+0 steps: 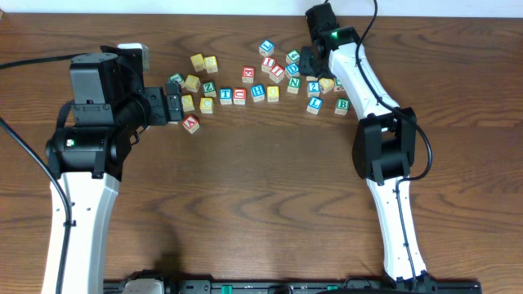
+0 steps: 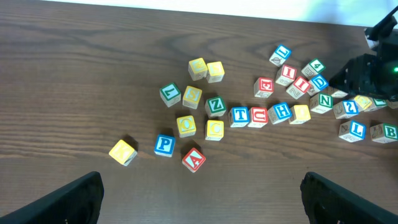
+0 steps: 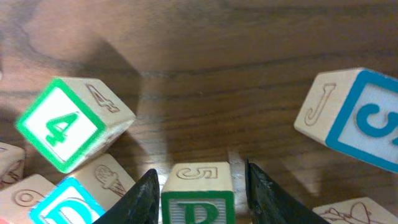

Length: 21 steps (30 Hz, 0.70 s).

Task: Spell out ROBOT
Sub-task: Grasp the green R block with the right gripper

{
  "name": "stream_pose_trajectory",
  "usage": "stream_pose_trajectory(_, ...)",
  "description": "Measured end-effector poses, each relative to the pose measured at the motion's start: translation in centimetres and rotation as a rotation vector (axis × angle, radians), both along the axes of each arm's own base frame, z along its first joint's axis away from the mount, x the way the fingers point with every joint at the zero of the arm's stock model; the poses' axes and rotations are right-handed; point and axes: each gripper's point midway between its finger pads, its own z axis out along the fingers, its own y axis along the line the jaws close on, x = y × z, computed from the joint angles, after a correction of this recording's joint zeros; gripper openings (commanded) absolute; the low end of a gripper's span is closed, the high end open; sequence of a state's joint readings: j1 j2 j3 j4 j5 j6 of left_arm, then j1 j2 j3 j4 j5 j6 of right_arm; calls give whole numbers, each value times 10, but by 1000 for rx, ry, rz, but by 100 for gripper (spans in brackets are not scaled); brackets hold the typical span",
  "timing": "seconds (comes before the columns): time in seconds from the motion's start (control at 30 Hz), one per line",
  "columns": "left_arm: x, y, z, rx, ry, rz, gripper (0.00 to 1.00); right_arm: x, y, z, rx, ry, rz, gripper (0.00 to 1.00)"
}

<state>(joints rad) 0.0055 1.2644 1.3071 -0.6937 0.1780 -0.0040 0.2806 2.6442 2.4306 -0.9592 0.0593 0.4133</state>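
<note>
Lettered wooden blocks lie scattered at the back of the table. My right gripper (image 1: 306,62) is down among them, and in the right wrist view its fingers (image 3: 199,193) straddle a green R block (image 3: 198,202) with a small gap still showing on one side. My left gripper (image 1: 173,106) is wide open and empty, and its finger tips (image 2: 199,199) show at the bottom corners of the left wrist view. Ahead of it lie a red A (image 2: 193,159), a blue P (image 2: 164,145), a yellow O (image 2: 186,125), a blue T (image 2: 239,116) and a green B (image 2: 388,132).
A green 4 block (image 3: 62,124) and a blue-faced block with a J side (image 3: 354,118) crowd the right fingers. Red C (image 1: 239,95), blue H (image 1: 257,92) and blue L (image 1: 315,104) lie in the middle cluster. The wooden table (image 1: 261,204) stretches toward the front.
</note>
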Motion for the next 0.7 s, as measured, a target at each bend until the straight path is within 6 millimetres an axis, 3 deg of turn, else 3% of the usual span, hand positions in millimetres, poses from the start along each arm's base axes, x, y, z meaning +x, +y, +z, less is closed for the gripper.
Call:
stream_pose_trajectory(0.13,0,0,0,0,0,0,100,-1,3,0,5,3,8,31)
stream_pose_trajectory(0.27,0,0,0,0,0,0,100,-1,3,0,5,2,11,17)
stream_pose_trajectory(0.57,0,0,0,0,0,0,100,-3,3,1,3,9,10,11)
stream_pose_trajectory(0.67,0,0,0,0,0,0,100,-10,1,9,1,30,12,10)
stream_pose_trajectory(0.7,0,0,0,0,0,0,100,-12,1,20,6,24,14,10)
